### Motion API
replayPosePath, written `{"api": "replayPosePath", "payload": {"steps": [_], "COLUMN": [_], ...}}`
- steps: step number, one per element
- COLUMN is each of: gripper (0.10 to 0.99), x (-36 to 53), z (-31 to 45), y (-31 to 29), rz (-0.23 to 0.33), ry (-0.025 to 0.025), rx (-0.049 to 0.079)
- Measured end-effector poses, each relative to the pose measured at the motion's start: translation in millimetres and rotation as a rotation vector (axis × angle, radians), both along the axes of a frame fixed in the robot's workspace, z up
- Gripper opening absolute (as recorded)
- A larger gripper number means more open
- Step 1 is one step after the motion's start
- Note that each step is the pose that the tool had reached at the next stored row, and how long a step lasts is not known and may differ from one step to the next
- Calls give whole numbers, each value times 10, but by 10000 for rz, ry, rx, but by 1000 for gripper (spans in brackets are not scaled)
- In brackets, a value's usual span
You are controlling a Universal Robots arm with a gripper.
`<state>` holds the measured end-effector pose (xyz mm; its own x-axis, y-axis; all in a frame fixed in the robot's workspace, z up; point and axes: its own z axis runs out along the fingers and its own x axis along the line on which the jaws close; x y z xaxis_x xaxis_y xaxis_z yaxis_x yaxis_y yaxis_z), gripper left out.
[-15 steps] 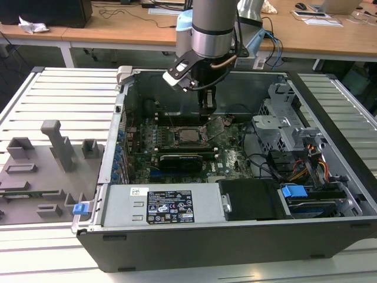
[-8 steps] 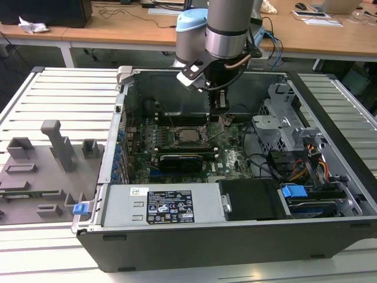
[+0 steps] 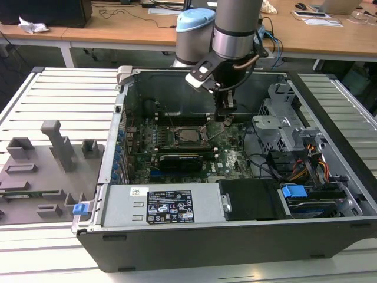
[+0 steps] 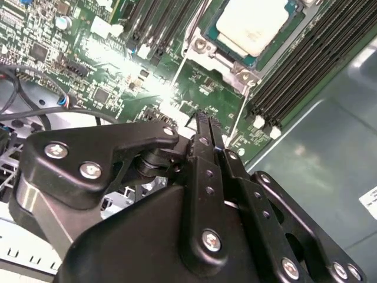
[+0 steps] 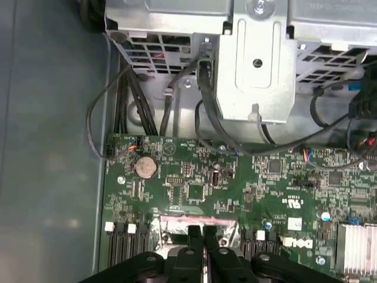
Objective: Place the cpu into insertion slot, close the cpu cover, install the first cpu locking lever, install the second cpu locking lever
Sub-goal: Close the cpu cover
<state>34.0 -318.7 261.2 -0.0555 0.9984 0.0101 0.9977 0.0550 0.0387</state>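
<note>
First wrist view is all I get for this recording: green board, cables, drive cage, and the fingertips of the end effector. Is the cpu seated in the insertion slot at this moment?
Observer: Yes. In the second wrist view the cpu lies flat in the insertion slot, pale metal top up.
Operator: Where is the end effector relative to it?
Observer: In the exterior view the end effector hangs inside the open computer case, just beside the slot toward the exterior view's right.
Operator: Any locking lever near it?
Observer: In the second wrist view a thin wire lever runs from the slot's corner to beside the fingertips. I cannot tell whether they touch.
</note>
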Motion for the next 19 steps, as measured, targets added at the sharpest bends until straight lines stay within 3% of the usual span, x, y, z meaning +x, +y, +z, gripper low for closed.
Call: {"api": "replayPosePath", "payload": {"steps": [8, 16, 19], "gripper": [157, 157, 157], "x": [251, 289, 285], "z": [-24, -121, -133], "y": [5, 13, 12], "rz": [-1, -2, -1], "ry": [9, 22, 51], "rx": [-22, -26, -29]}}
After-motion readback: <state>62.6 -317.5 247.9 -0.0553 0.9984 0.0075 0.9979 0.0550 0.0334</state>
